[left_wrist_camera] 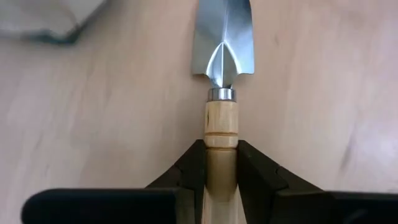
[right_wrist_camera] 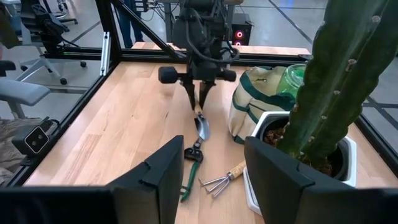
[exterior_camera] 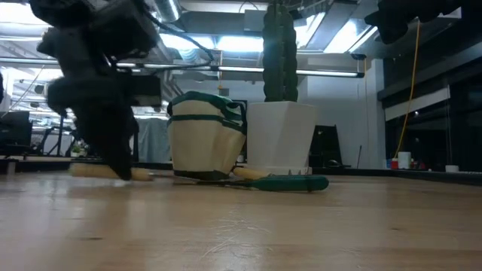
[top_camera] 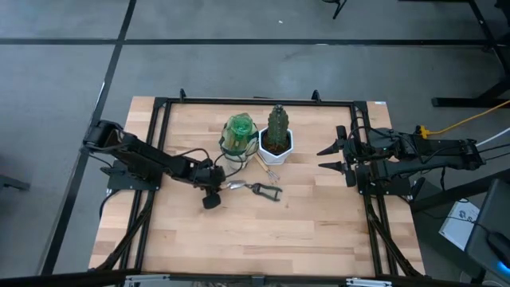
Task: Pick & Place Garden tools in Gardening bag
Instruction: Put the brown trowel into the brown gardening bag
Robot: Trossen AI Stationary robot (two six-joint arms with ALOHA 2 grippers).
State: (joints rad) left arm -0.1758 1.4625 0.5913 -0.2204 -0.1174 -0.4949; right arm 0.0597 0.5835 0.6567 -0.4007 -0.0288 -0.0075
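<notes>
Trowel gripped, not yet bagged.

My left gripper pinches the trowel handle mid-bench, beside the gardening bag, which holds the spray bottle. Shears and fork remain. Right gripper waits spread at the right edge.

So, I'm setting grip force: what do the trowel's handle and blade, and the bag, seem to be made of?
The trowel, held by the left gripper, has a pale handle with faint grain and turned grooves, so likely unvarnished wood. Its blade is bright and mirror-like with a ferrule ring: polished metal, probably steel. The gardening bag looks like soft beige fabric, perhaps canvas, with dark green trim; it slumps slightly.
</notes>
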